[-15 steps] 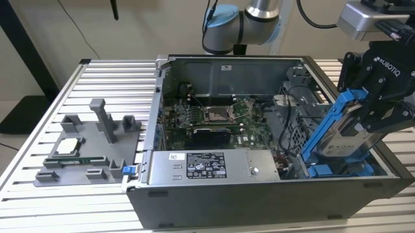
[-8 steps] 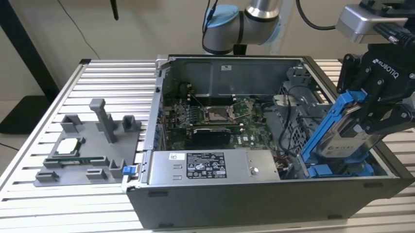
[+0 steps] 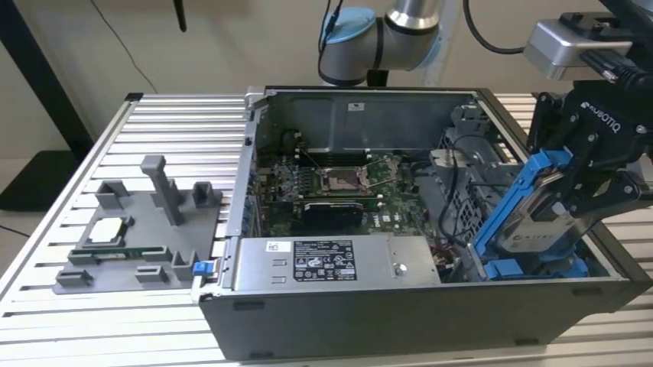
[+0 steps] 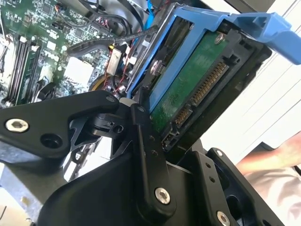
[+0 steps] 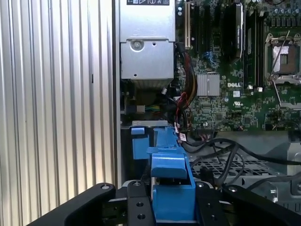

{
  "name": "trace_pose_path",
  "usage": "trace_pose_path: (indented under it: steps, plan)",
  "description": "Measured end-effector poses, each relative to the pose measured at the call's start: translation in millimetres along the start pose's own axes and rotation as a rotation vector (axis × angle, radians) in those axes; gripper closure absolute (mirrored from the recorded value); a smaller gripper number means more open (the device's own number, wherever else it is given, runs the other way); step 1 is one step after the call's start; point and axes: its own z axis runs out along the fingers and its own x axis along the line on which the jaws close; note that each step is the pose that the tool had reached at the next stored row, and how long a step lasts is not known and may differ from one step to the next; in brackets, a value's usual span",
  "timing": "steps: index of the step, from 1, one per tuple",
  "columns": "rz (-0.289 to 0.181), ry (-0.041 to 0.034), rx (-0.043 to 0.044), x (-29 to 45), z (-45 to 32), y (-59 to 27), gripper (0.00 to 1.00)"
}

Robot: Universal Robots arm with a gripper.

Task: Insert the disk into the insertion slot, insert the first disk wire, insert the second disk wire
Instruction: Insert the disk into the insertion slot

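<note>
Exterior view shows the pincer [image 3: 567,193] clamped on the disk [image 3: 533,229], tilted steeply with its lower end at the insertion slot [image 3: 531,268], seemingly angled so its blue carrier [image 3: 515,189] can slide in.

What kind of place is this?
Likely a robotics lab or workshop: an open computer case sits on a slatted metal table, the hand of a robot arm holds the disk in its blue carrier at the case, and a grey parts fixture sits beside it.
</note>
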Motion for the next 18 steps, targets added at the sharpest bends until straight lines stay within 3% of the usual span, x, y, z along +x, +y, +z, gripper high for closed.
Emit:
trace_pose_path:
  steps: [11,18]
  plan:
    - [0.0,-0.0007,0.0,0.3,12.2,-0.5,1.0]
    - [0.0,-0.0011,-0.0001,0.3,12.8,-0.5,1.0]
